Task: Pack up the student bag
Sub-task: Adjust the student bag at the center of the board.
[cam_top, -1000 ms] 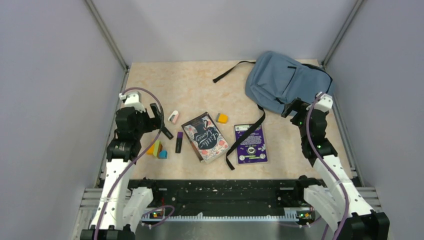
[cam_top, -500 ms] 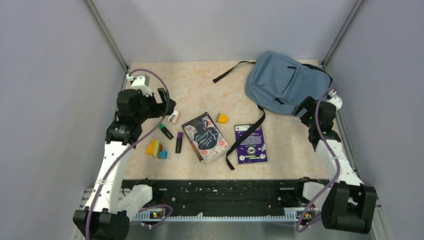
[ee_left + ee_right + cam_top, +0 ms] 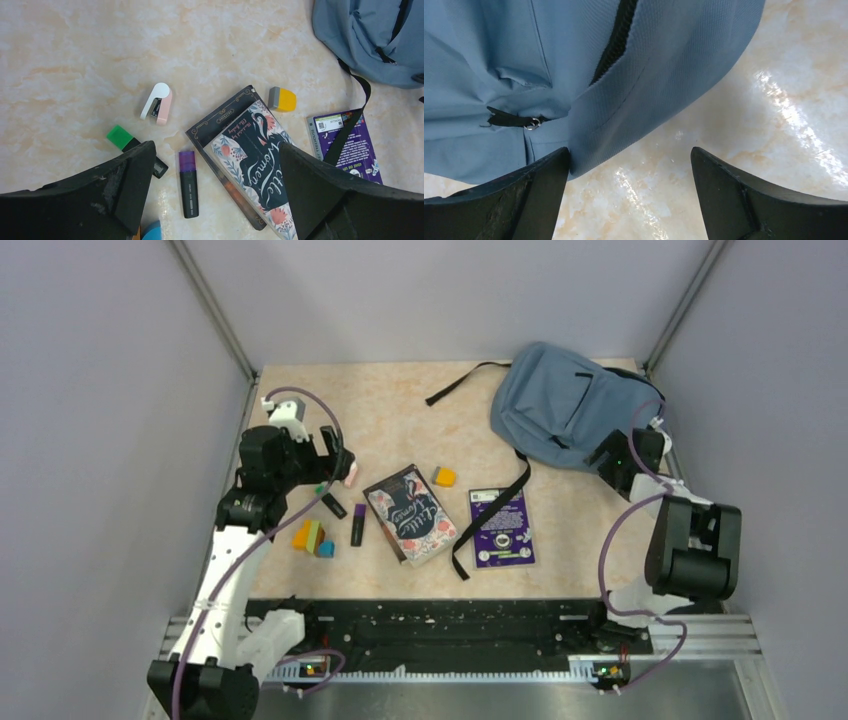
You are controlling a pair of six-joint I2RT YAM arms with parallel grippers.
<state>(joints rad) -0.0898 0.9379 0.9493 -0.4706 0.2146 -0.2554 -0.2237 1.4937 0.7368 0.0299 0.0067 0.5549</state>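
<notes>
Black right gripper (image 3: 629,152), jaws spread, hangs over student bag (image 3: 574,75).

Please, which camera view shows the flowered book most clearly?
The left wrist view: the flowered book is large there and its cover lettering is readable, though one corner is hidden. The top external view shows the whole book, but small. The right wrist view does not show it.

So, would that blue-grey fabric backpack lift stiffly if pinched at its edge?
Probably not: the blue-grey fabric backpack lies creased and slumped, so it likely sags. Its loose black strap would probably drag across the purple booklet.
</notes>
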